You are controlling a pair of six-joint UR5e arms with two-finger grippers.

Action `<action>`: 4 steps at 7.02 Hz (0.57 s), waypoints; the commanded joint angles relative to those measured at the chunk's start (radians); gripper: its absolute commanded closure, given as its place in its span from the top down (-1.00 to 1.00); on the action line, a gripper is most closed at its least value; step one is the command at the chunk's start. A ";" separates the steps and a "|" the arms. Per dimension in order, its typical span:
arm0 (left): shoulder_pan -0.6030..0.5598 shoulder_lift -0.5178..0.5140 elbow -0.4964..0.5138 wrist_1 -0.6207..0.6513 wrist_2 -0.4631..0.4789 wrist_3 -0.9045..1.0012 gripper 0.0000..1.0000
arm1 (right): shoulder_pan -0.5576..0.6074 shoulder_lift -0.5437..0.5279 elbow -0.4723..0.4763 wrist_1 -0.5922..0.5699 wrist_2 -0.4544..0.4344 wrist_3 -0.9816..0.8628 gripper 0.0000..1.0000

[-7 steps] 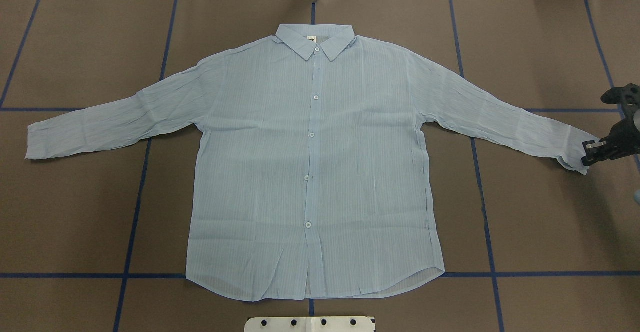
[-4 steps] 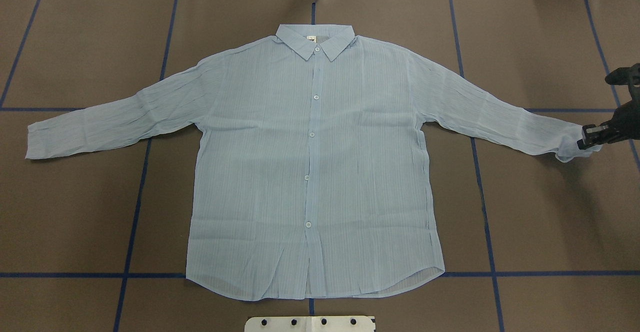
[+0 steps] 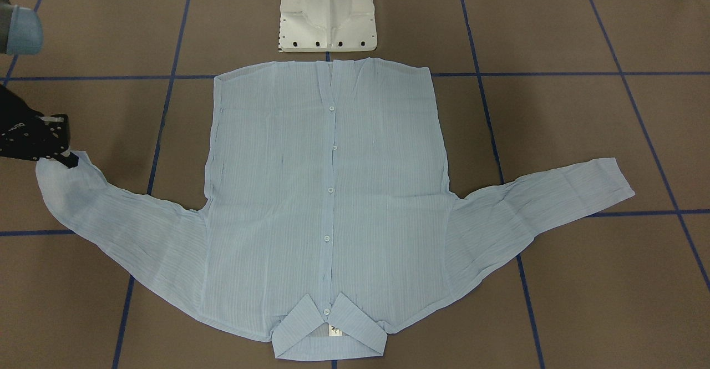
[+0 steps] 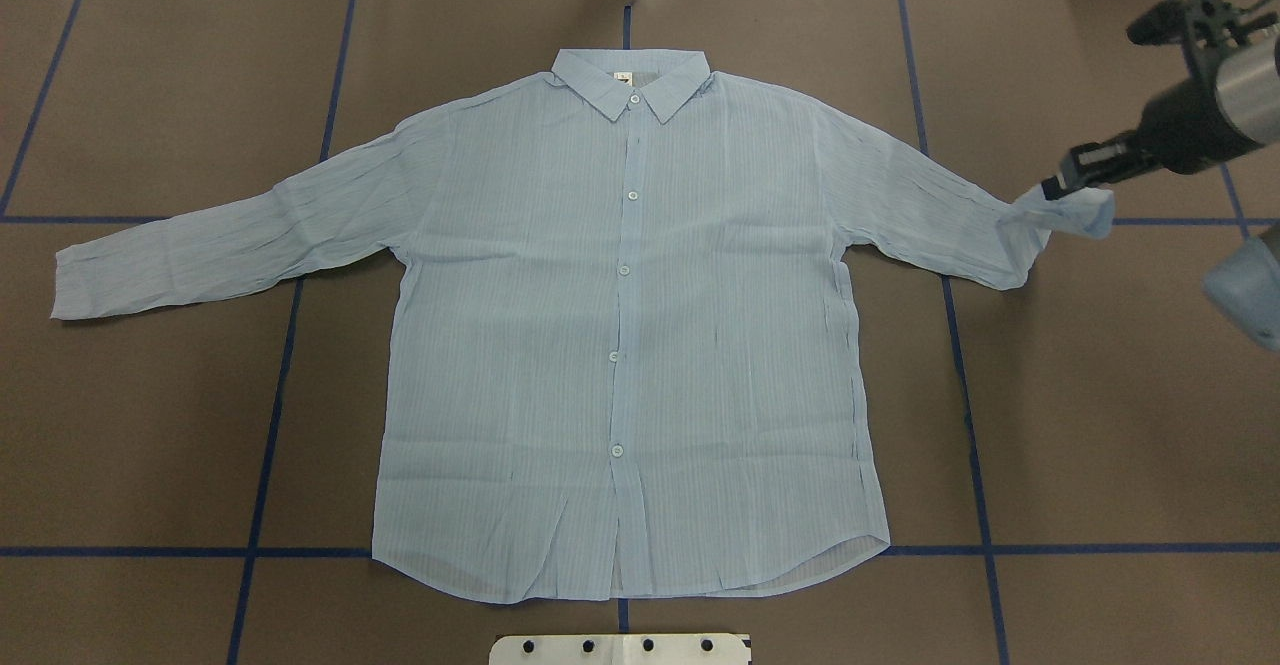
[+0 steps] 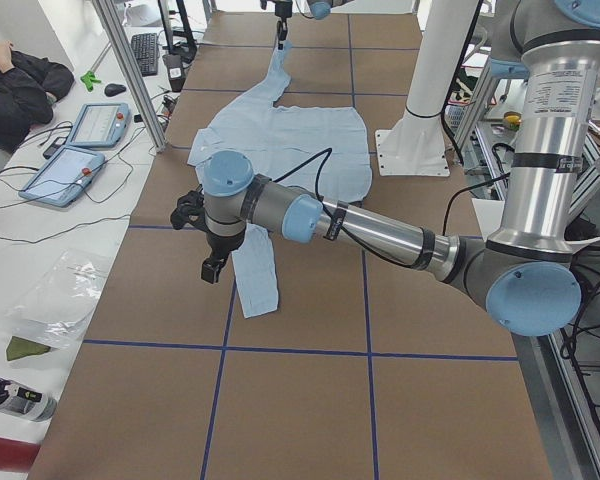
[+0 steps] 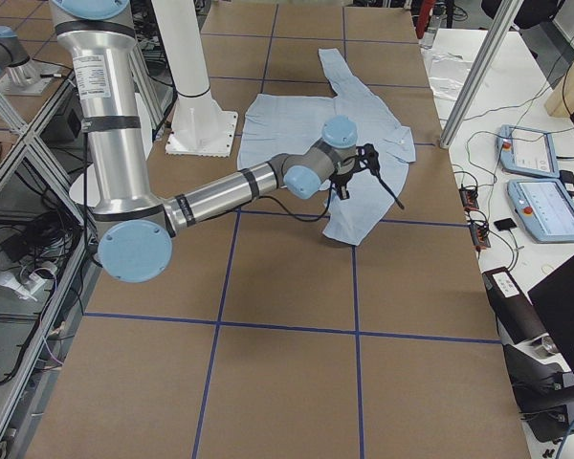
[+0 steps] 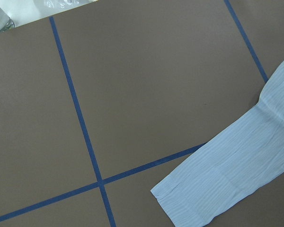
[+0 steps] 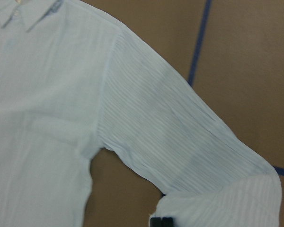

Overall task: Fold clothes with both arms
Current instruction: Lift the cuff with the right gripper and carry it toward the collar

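Gripping the crinkled, sheer striped shirt [image 4: 620, 345] by one raised cuff [image 4: 1078, 213] is the right tool [image 4: 1052, 187]; left tool [image 5: 211, 268]: cannot tell.

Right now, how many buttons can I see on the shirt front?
5, in one line down the middle of the shirt: one button at the collar, four below it. Cuff buttons may be hidden.

right tool [image 4: 1055, 186] risen and carried inward, sleeve cuff [image 4: 1078, 213] lifted, doubled back
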 commanded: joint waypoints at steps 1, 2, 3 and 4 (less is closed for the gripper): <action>0.000 0.002 0.005 0.000 -0.001 0.000 0.99 | -0.075 0.349 -0.021 -0.283 0.009 0.026 -1.00; 0.000 0.005 0.007 0.002 -0.001 0.000 0.99 | -0.119 0.461 -0.092 -0.296 0.003 0.026 -1.00; 0.000 0.008 0.010 0.002 0.001 0.000 0.99 | -0.176 0.579 -0.189 -0.295 -0.037 0.032 -1.00; 0.000 0.012 0.011 0.002 0.002 0.001 0.99 | -0.231 0.685 -0.292 -0.291 -0.096 0.037 -1.00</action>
